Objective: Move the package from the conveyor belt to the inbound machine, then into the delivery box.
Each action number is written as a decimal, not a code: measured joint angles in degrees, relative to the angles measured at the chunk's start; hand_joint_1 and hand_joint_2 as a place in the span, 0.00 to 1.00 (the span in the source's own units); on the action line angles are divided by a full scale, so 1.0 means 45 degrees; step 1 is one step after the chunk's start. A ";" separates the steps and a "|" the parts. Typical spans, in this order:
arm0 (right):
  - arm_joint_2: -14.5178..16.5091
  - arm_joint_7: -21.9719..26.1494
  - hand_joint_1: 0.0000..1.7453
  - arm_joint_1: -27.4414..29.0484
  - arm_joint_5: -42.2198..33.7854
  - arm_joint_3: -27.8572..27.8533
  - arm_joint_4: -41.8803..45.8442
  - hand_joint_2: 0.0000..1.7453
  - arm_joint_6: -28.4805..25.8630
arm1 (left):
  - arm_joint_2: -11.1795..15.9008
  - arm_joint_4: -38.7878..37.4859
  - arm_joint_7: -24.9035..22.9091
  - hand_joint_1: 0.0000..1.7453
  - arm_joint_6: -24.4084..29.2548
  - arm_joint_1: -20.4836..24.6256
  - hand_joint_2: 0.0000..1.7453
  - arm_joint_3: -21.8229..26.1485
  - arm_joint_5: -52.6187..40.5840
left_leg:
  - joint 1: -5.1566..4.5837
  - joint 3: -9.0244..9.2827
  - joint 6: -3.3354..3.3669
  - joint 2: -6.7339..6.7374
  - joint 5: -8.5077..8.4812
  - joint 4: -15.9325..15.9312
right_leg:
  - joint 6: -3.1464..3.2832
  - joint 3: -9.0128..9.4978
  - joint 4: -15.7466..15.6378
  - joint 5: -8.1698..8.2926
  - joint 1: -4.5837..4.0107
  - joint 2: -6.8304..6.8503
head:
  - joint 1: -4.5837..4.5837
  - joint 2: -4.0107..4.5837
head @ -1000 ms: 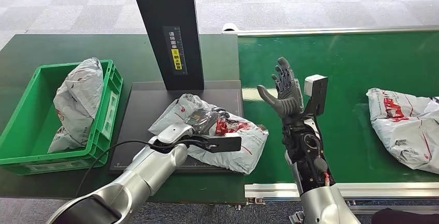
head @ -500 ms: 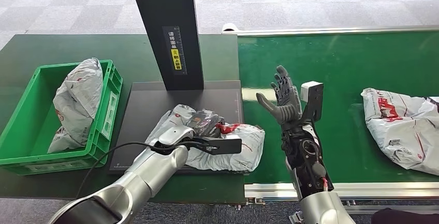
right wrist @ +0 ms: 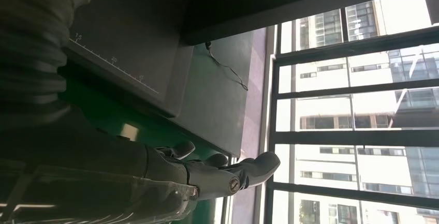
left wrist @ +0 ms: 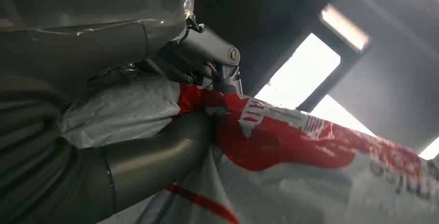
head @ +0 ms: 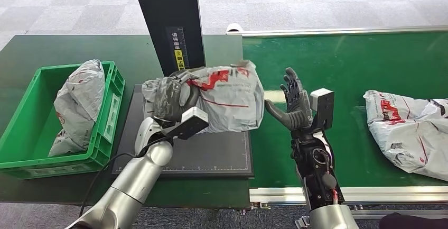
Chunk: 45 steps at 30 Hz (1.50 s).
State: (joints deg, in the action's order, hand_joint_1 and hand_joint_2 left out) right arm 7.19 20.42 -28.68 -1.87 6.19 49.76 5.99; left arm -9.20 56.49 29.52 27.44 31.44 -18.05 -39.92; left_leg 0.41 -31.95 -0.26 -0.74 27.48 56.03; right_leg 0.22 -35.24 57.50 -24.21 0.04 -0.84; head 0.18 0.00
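Observation:
My left hand [head: 170, 95] grips a grey and red plastic package [head: 227, 98] and holds it lifted above the dark platform of the inbound machine [head: 211, 152], in front of the machine's black column [head: 168, 23]. The left wrist view shows the thumb [left wrist: 155, 157] pressed into the package [left wrist: 290, 157]. My right hand [head: 293, 104] stands upright over the green conveyor belt [head: 343, 60], fingers spread and holding nothing; its fingers [right wrist: 228, 175] show against the windows. The green delivery box [head: 108, 112] sits at the left with one package [head: 79, 104] inside.
Another grey and red package [head: 409, 131] lies on the belt at the far right. The belt's metal front rail [head: 370, 193] runs along the near edge. The dark green table [head: 63, 46] surrounds the box and machine.
My left hand has lifted the package off the machine's platform and raised it toward the column. The package on the belt has drifted slightly left. My right hand has lowered a little.

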 joint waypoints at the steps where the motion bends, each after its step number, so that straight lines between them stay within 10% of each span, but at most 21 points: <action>1: -0.0013 0.0061 0.00 0.0020 0.0029 -0.0001 0.0013 1.00 0.0001 | 0.0043 0.0609 0.0103 1.00 0.0467 -0.0192 1.00 0.0201 -0.0018 | 0.0000 0.0000 0.0000 0.0000 0.0000 0.0000 | 0.0000 0.0001 0.0000 0.0000 0.0000 0.0001 | -0.0001 0.0000; 6: -0.0086 0.0302 0.00 0.0054 0.0222 -0.0011 0.0017 1.00 0.0001 | 0.0268 0.3125 -0.0380 1.00 0.2460 -0.0941 1.00 0.1231 -0.2536 | 0.0000 0.0002 -0.0001 0.0000 -0.0001 -0.0001 | 0.0000 0.0003 0.0000 0.0000 0.0000 0.0001 | -0.0001 0.0001; 16: -0.0136 0.0410 0.00 0.0270 0.0268 -0.0239 0.0074 1.00 0.0000 | 0.0004 0.5210 -0.1499 1.00 0.2594 -0.1257 1.00 0.4947 -0.6803 | 0.0001 0.0005 -0.0001 0.0003 -0.0001 -0.0002 | 0.0000 0.0000 0.0000 0.0000 -0.0001 0.0000 | -0.0004 0.0001; 25: -0.0144 0.0187 0.00 0.0536 0.0543 -0.0414 0.0497 1.00 0.0137 | 0.1478 0.1591 -0.6710 1.00 0.1336 0.0497 1.00 0.6337 -0.6898 | 0.0002 0.0015 -0.0015 0.0019 -0.0015 -0.0004 | 0.0013 0.0003 0.0003 0.0010 -0.0004 -0.0023 | -0.0006 0.0000; 37: -0.0072 0.0054 0.00 0.0668 0.0492 -0.0531 0.0729 1.00 0.0197 | 0.3344 -0.4355 -0.6145 1.00 0.2221 0.2412 1.00 0.9110 -0.4032 | 0.0002 0.0018 -0.0016 0.0023 -0.0014 -0.0006 | 0.0014 0.0003 0.0005 0.0008 -0.0004 -0.0034 | -0.0006 0.0001; 39: -0.0047 0.0030 0.00 0.0678 0.0481 -0.0531 0.0741 1.00 0.0202 | 0.3508 -0.4853 -0.6462 0.82 0.2179 0.2453 1.00 0.9261 -0.4325 | 0.0001 0.0018 -0.0016 0.0022 -0.0014 -0.0006 | 0.0013 0.0004 0.0005 0.0008 -0.0003 -0.0032 | -0.0006 0.0000; 42: -0.0018 -0.0029 0.00 0.0675 0.0470 -0.0527 0.0741 1.00 0.0273 | 0.3677 -0.5579 -0.7472 0.17 0.1567 0.2563 1.00 0.9320 -0.5176 | 0.0000 0.0022 -0.0016 0.0021 -0.0014 -0.0006 | 0.0013 0.0010 0.0005 0.0009 -0.0001 -0.0031 | -0.0006 0.0000; 45: 0.0038 -0.0079 0.00 0.0661 0.0472 -0.0511 0.0741 1.00 0.0405 | 0.3773 -0.6150 -0.8359 0.00 0.0515 0.2727 1.00 0.9323 -0.5673 | -0.0001 0.0031 -0.0016 0.0015 -0.0015 -0.0006 | 0.0013 0.0020 0.0005 0.0009 0.0000 -0.0026 | -0.0005 0.0000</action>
State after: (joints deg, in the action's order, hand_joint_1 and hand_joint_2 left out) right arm 7.35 20.06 -25.70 0.25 3.89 53.09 7.81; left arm 7.78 28.82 -8.09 29.76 43.71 23.90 -65.45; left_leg 0.41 -31.81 -0.33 -0.68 27.41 56.00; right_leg 0.28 -35.15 57.52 -24.17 0.04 -0.95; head 0.16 0.00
